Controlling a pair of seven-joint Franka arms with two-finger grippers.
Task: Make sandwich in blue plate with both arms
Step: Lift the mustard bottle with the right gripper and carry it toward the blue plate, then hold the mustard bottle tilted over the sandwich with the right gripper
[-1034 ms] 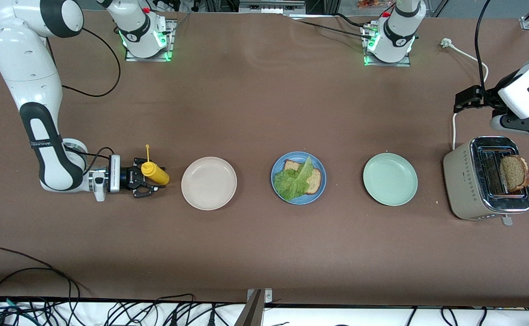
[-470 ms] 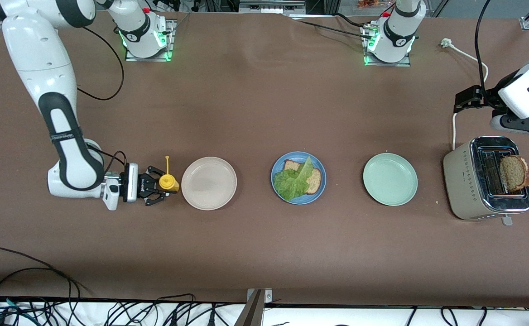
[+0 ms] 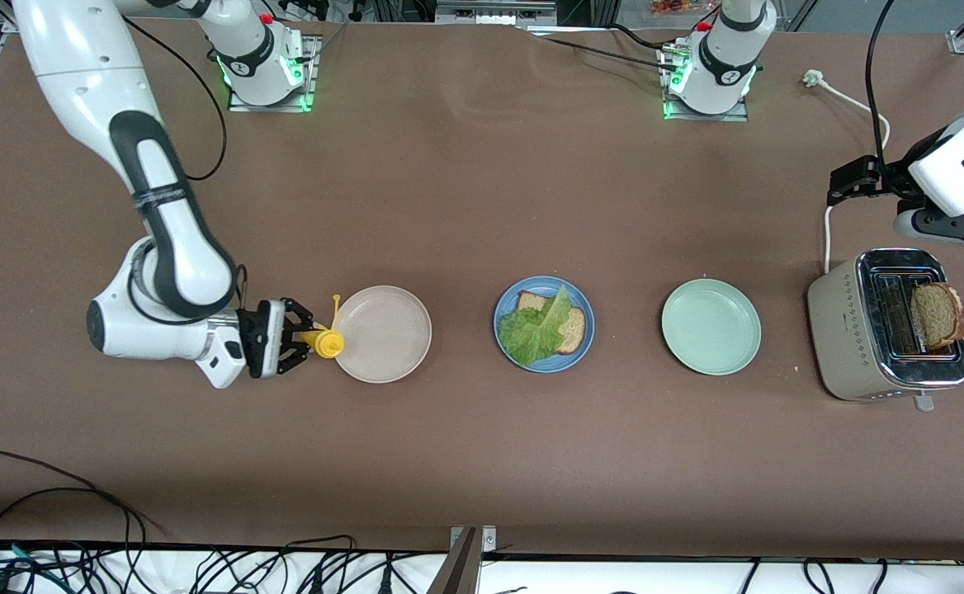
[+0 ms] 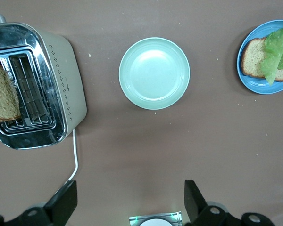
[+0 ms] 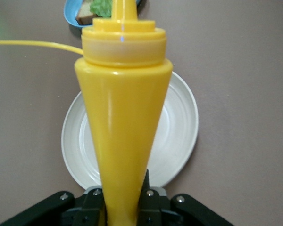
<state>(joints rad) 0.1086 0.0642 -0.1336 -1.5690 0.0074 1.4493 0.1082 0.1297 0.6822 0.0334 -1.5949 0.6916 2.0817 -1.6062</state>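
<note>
The blue plate [image 3: 544, 368] sits mid-table with one bread slice [image 3: 574, 330] and a green lettuce leaf [image 3: 534, 332] on it. A second bread slice [image 3: 938, 314] stands in the toaster [image 3: 849, 330] at the left arm's end. My right gripper [image 3: 296, 339] is shut on a yellow squeeze bottle [image 3: 326, 342], held at the edge of the off-white plate [image 3: 381, 333]. In the right wrist view the bottle [image 5: 122, 127] fills the middle, its base between the jaws. My left gripper [image 4: 129, 203] hangs open and empty over bare table by the toaster's cord.
A mint-green plate [image 3: 711, 326] lies between the blue plate and the toaster. The toaster's white cord [image 3: 830, 227] runs toward the left arm's base. Loose cables lie along the table edge nearest the front camera.
The right gripper closed on the yellow bottle and carried it toward the off-white plate, turning it as it went. The left arm has not moved.
</note>
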